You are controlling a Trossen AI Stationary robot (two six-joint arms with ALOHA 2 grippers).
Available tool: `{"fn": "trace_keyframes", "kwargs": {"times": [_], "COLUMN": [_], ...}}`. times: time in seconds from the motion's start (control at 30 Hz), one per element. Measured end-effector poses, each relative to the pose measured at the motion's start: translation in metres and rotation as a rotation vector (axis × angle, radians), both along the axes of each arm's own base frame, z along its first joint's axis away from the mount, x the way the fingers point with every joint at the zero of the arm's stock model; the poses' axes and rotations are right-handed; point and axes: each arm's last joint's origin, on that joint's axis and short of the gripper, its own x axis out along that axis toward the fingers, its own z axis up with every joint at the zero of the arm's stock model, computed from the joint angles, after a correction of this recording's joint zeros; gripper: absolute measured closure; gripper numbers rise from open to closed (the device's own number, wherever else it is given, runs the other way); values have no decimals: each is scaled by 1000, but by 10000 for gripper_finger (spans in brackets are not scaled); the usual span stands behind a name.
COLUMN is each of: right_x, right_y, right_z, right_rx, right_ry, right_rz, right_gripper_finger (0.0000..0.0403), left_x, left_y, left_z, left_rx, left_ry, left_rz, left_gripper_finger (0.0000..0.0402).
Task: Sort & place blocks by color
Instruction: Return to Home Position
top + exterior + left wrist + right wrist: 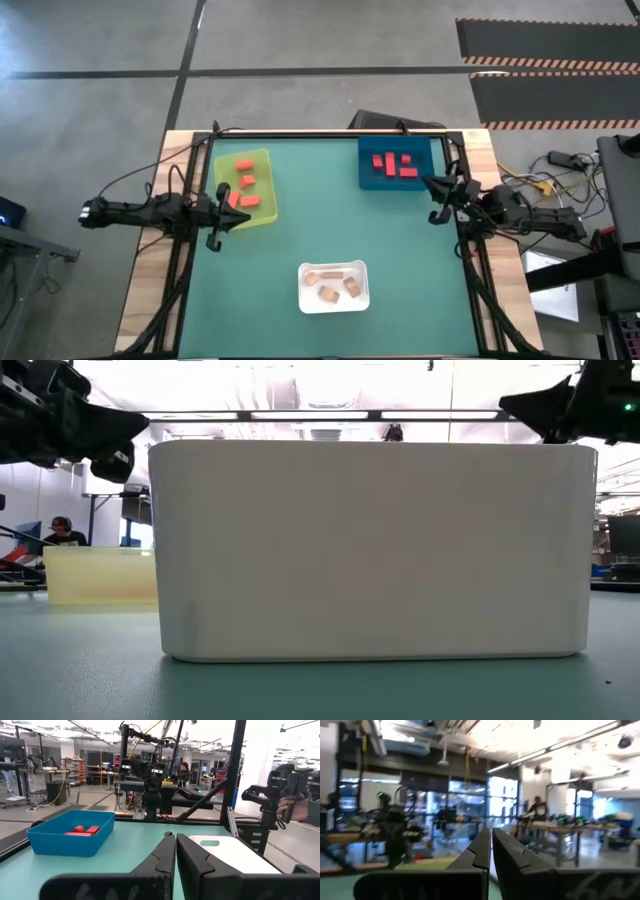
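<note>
A table bears a yellow-green tray, blue tray and white tray. The left gripper by the first and right gripper by the second have jaws pressed together. The blocks lie inside: orange, red, tan respectively.

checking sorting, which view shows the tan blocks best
High view: straight down, it shows tan blocks inside the white tray. Low view shows only the tray's wall, left wrist the tray but no blocks, right wrist neither.
</note>
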Motion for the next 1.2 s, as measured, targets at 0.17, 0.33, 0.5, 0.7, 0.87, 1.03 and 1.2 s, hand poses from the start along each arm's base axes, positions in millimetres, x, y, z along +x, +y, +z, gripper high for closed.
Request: {"fn": "trace_keyframes", "kwargs": {"times": [0.17,0.33,0.5,0.7,0.87,1.03,1.2], "right_x": [2,2,3,4,5,5,5], "right_y": [-1,-1,-1,-1,-1,-1,-1], "right_z": [-4,-3,-4,-5,-6,-7,-7], "right_rx": [-8,-17,16,-8,5,5,6], "right_ry": [41,36,34,64,65,76,80], "right_rz": [-52,-54,-38,-47,-42,-42,-42], "right_gripper_finger": [394,394,394,394,394,394,394], "left_x": [0,1,2,2,2,2,2], "left_y": [0,0,0,0,0,0,0], "left_z": [-1,-3,-4,-4,-5,-5,-5], "left_rx": [3,6,8,8,8,8,8], "left_ry": [8,28,41,42,43,43,43], "left_rz": [1,7,7,8,8,8,8], "left_gripper_finger": [402,402,402,402,402,402,402]}}
